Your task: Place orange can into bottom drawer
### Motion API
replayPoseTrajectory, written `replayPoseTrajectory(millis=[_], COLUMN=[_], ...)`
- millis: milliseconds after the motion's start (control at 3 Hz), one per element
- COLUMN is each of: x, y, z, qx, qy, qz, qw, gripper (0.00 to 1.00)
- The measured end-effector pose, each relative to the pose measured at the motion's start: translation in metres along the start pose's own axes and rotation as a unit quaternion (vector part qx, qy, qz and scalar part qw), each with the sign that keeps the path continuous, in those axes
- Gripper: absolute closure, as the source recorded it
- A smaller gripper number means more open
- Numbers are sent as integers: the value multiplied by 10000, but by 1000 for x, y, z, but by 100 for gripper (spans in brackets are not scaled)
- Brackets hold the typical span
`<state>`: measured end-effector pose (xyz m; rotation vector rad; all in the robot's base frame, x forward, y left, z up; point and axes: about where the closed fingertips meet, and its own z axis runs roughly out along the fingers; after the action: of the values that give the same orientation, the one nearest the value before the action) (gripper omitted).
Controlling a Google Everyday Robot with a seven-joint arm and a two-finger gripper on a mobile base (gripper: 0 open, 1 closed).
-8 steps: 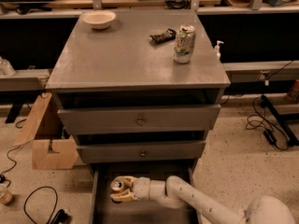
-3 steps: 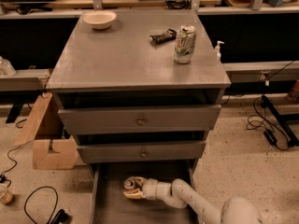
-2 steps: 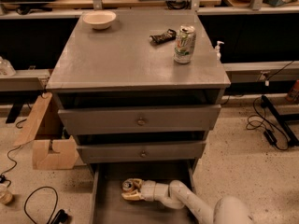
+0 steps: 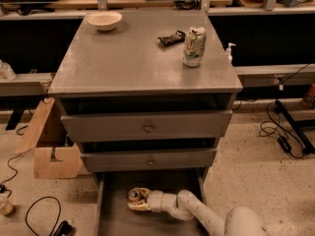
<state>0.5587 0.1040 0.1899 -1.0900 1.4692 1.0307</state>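
The orange can (image 4: 133,195) shows its silver top low inside the bottom drawer (image 4: 114,219), which is pulled out at the foot of the grey cabinet. My gripper (image 4: 138,200) reaches into the drawer from the right. Its pale fingers (image 4: 137,207) sit on either side of the can and are letting it go at the level of the drawer floor. The white arm (image 4: 197,211) runs along the drawer's right part and hides the floor under it.
The two upper drawers with round knobs (image 4: 147,128) are closed. On the cabinet top stand a white-and-green can (image 4: 194,46), a dark wrapper (image 4: 171,38) and a white bowl (image 4: 104,20). A cardboard box (image 4: 51,146) and cables lie on the floor to the left.
The gripper and can moved from the drawer's left part a little toward its middle, then stayed almost still over the last second.
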Motion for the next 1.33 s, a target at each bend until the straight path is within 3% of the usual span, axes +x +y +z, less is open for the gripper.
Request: replayPoseTrajectory(millis=[667, 1333], x=[-1, -3], y=[3, 6], z=[4, -1], qx=[-33, 9], qy=[-14, -113], qz=[9, 8], qw=[10000, 9999], gripper=[0, 0])
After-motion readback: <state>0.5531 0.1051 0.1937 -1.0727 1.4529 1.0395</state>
